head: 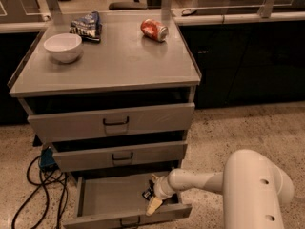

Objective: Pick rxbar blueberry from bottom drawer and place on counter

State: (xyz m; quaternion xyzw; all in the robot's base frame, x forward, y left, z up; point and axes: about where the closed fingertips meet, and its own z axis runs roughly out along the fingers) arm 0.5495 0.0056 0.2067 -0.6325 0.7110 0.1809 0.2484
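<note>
Down low, the gripper [152,200] sits inside the pulled-out bottom drawer [95,217], toward the drawer's 3 o'clock side. It is carried by a white arm [200,181] that reaches in from the bulky white body at the 4 o'clock corner of the view. The bar [147,193], a small dark wrapper, lies on the drawer floor right against the gripper, at about 11 o'clock from its pale tip. The gripper is open and has not closed on the bar. The rest of the drawer floor, out toward 9 o'clock, shows bare grey metal. Above it, the middle drawer [119,155] and the top drawer [112,122] each stand slightly out, with small dark handles at their centres. The counter [124,63] caps the cabinet. On it a white bowl [63,46] stands upright at 10 o'clock, a blue-and-white chip bag [87,26] lies just beyond it at 11 o'clock, and a red can [154,29] lies on its side at 1 o'clock, well apart from the bag. Dark cables [43,185] trail over the speckled floor [248,128] at 9 o'clock from the bottom drawer.
</note>
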